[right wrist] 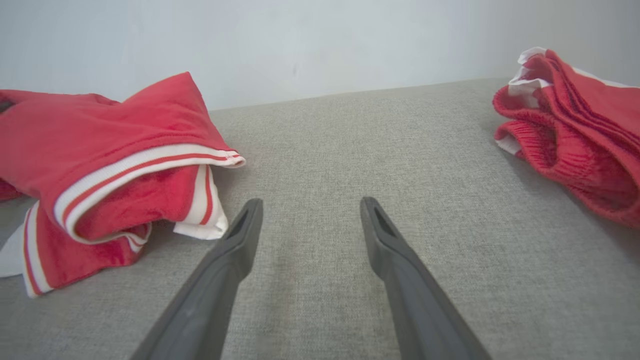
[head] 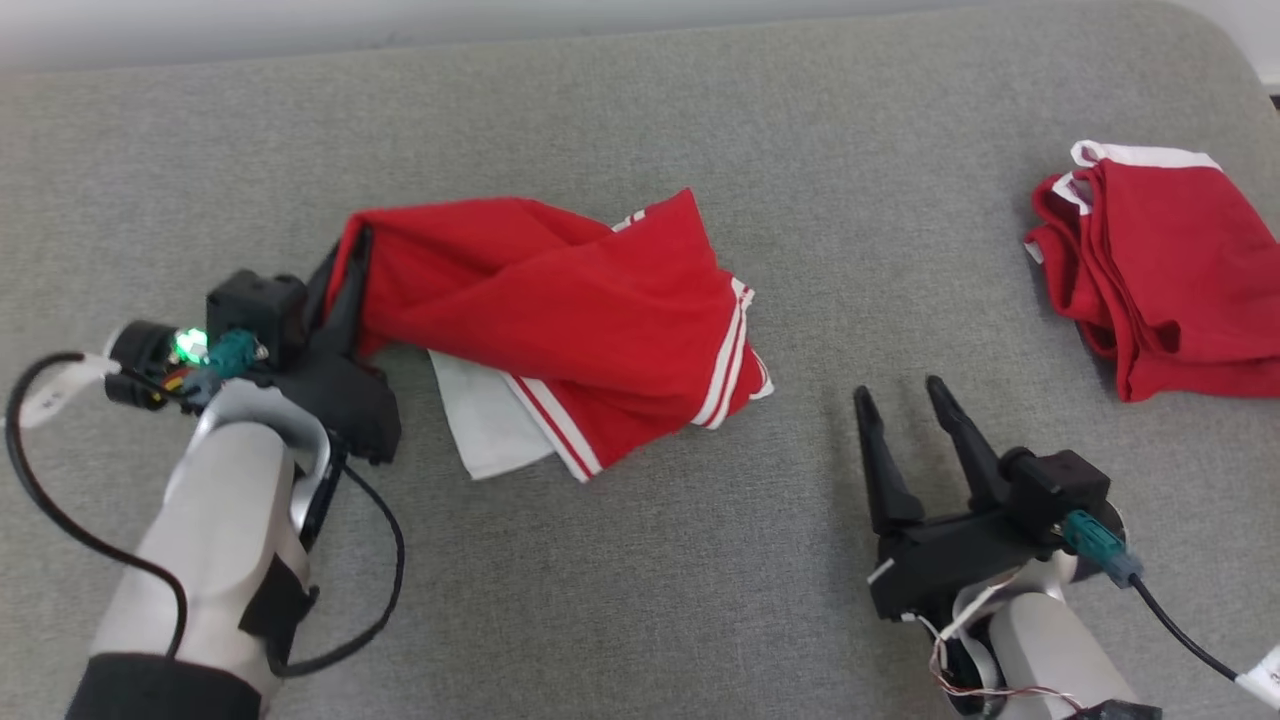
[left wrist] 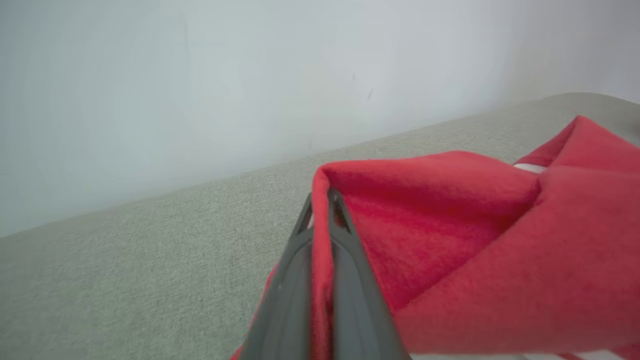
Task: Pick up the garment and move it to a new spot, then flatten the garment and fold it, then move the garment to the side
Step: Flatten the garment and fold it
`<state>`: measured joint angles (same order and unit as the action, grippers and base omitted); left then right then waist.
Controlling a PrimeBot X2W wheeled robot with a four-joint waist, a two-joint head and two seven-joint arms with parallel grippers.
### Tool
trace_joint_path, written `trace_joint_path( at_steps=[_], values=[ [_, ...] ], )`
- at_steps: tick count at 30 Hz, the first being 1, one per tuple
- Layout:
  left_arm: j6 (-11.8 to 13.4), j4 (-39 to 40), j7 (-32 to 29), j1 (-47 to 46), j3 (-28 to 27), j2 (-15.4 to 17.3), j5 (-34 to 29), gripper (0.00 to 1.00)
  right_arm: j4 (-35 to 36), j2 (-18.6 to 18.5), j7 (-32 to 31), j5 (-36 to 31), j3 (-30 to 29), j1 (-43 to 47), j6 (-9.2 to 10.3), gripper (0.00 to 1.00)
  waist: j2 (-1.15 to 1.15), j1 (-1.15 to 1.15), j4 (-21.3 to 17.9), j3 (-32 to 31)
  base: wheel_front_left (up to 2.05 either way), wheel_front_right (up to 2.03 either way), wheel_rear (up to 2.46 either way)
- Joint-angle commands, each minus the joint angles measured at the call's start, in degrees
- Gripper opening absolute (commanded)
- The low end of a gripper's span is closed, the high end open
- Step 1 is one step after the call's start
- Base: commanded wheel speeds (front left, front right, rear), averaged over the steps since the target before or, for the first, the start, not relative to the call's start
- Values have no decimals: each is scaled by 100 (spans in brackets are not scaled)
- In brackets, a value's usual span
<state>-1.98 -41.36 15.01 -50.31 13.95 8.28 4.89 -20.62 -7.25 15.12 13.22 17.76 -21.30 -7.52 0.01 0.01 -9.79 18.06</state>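
So that the garment (head: 560, 300) could be lifted to a new spot, its edge was found clamped in the left tool (left wrist: 322, 197), the bulk trailing beyond it; the right tool (head: 898, 390) was held open, empty, presumably in reserve.

The garment (head: 560, 300) was made of soft red cloth, with white bands and thin red stripes along its hems. It was bunched up and twisted, not flat. It was laid on the grey fabric surface (head: 640, 120), a little left of the middle in the head view. Its left edge was lifted and pinched tight between the closed fingers of the left gripper (left wrist: 325, 195). A fold of red cloth was draped over the fingertips. A white piece was seen poking out from under the lower edge, flat on the surface. The striped hems were turned toward the right side.
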Motion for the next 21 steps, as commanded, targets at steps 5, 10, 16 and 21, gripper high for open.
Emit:
trace_joint_path(
  at_steps=[5,10,16,21],
  values=[
    [-10,-278,22,-149,-121,-77,61,100,147,67,1,183,508,-192,7,100,-1,-1,-51,110,0,0,0],
    [-11,-39,22,158,-261,-226,162,100,254,-7,1,141,844,-293,7,100,-1,-1,180,48,0,0,0],
    [-73,615,22,869,-379,-423,217,100,201,-223,1,-53,1367,-518,7,100,-1,-1,712,-132,0,0,0],
    [-135,968,22,1496,-411,-504,309,100,153,-350,1,17,1906,-411,7,100,-1,-1,1142,-299,0,0,0]
  ],
)
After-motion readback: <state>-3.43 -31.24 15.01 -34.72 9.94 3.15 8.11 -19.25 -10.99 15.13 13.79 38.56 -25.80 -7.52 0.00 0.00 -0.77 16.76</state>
